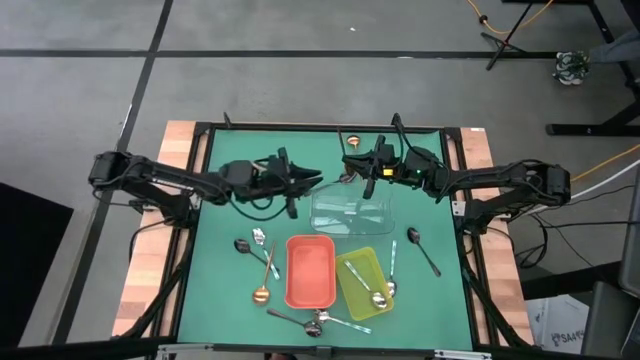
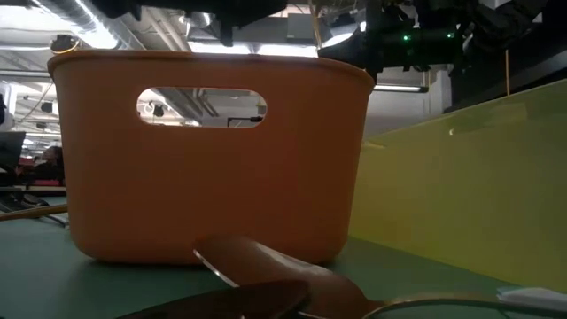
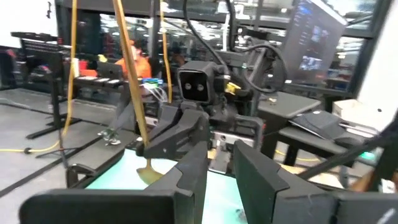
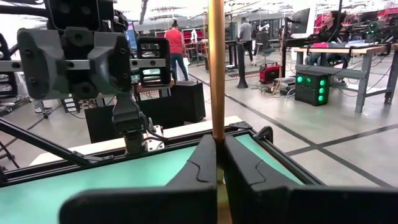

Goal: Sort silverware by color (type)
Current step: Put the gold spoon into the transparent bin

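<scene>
My right gripper [image 4: 219, 155] hovers above the table's far middle, shut on a copper-gold spoon [image 4: 216, 68] that stands upright, handle up. In the left wrist view its bowl [image 3: 149, 174] hangs below the fingers. My left gripper [image 3: 221, 180] faces it from the table's left, open and empty; the high view places this left gripper [image 1: 318, 180] close to my right gripper [image 1: 350, 165]. More silverware lies on the green mat: a black spoon [image 1: 423, 250], another black spoon [image 1: 243, 246] and a copper spoon [image 1: 264, 280]. A silver spoon [image 1: 372, 290] lies in the yellow-green tray [image 1: 350, 262]. My right gripper pinches the copper-gold spoon's handle [image 4: 216, 138] between its two fingers, low on the handle just above the bowl. The fingers reach in level from the table's right and lie across the handle. The spoon is lifted clear and nearly upright, bowl down.
A clear tray [image 1: 350, 210] lies below both grippers. In front of it sit the red tray [image 1: 310, 285] and the yellow-green tray. Several silver and dark pieces [image 1: 315, 322] lie by the near edge. The low view is filled by the red tray's wall [image 2: 213, 151].
</scene>
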### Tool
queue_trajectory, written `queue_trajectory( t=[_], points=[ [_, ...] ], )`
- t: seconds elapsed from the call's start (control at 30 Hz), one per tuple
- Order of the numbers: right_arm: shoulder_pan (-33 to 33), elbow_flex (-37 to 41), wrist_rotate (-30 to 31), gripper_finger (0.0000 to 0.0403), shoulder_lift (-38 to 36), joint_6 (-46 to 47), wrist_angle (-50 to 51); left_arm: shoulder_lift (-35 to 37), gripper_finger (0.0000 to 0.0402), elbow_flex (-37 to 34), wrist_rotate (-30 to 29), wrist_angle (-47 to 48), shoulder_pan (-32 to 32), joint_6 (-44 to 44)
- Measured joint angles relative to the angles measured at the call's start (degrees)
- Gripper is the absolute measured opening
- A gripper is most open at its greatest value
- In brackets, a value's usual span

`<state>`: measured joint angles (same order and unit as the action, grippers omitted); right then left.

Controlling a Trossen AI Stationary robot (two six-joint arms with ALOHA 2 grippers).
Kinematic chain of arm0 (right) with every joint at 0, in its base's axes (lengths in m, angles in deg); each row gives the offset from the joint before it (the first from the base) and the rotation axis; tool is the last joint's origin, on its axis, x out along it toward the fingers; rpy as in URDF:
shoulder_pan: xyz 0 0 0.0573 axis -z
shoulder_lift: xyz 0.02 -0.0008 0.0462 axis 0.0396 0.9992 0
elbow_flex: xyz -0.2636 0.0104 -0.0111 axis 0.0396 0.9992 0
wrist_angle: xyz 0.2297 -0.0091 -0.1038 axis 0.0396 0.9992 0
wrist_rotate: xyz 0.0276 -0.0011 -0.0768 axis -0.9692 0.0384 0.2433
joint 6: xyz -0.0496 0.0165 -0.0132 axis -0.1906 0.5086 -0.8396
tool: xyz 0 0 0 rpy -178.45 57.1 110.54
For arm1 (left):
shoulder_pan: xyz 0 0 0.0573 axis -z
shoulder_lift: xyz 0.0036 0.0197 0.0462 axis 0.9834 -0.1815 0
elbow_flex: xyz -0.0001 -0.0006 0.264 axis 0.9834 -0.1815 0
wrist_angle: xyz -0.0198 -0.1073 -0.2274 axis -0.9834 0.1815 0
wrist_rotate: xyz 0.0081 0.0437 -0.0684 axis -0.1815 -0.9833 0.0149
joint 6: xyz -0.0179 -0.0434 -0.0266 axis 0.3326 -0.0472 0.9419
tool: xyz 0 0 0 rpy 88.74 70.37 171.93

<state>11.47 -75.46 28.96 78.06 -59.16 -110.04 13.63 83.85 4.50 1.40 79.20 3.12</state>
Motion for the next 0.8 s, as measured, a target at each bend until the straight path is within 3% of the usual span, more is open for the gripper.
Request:
queue_trajectory(
  t=[0.3, 0.8],
  points=[
    [0.0, 0.0, 0.0, 0.0001, 0.0, -0.02, 0.0, -6.19, 0.0073, 4.22, -11.15, 0.19, -0.1, 0.0],
    [0.0, 0.0, -0.02, 0.0001, 0.0, -0.02, 0.76, -13.58, 0.0073, 8.16, -11.59, -2.45, -2.94, 0.45]
  ],
)
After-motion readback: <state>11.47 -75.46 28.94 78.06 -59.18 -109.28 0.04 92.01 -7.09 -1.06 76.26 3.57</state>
